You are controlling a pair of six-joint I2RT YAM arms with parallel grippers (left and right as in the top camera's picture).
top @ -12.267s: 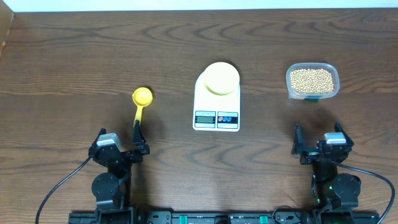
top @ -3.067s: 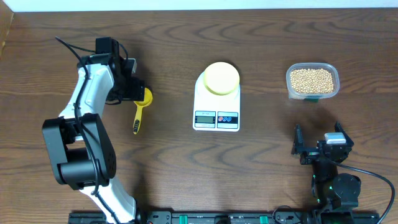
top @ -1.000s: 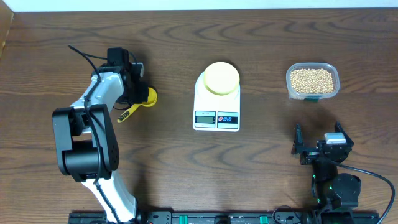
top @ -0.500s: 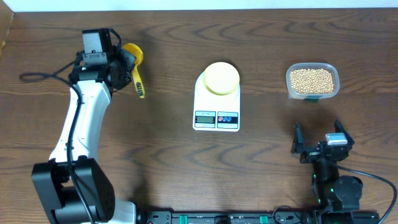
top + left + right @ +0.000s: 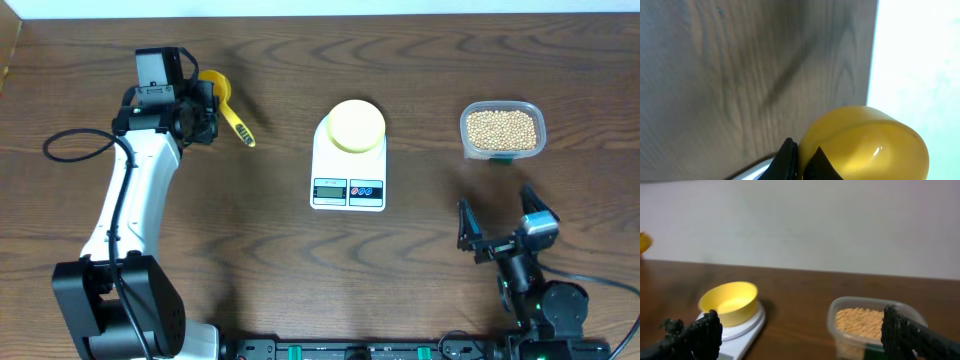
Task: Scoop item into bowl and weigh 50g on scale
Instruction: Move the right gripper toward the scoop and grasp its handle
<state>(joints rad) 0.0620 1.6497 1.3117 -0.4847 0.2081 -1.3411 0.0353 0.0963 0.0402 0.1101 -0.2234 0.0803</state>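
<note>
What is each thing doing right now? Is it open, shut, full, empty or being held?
Scoop: held up in the air by the left claw.
Left claw: shut on the scoop.
Right claw: wide open, holding nothing.
Bowl: sitting on the scale, looks empty.
Scale: flat, bowl on top; screen too small to read.
Tub: no lid, full.
Beans: all in the tub.

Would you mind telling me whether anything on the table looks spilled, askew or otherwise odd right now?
Nothing is spilled: the beans sit in their tub and the bowl rests on the scale. One oddity: the left gripper holds the yellow scoop right by its cup, leaving the handle sticking out free.
</note>
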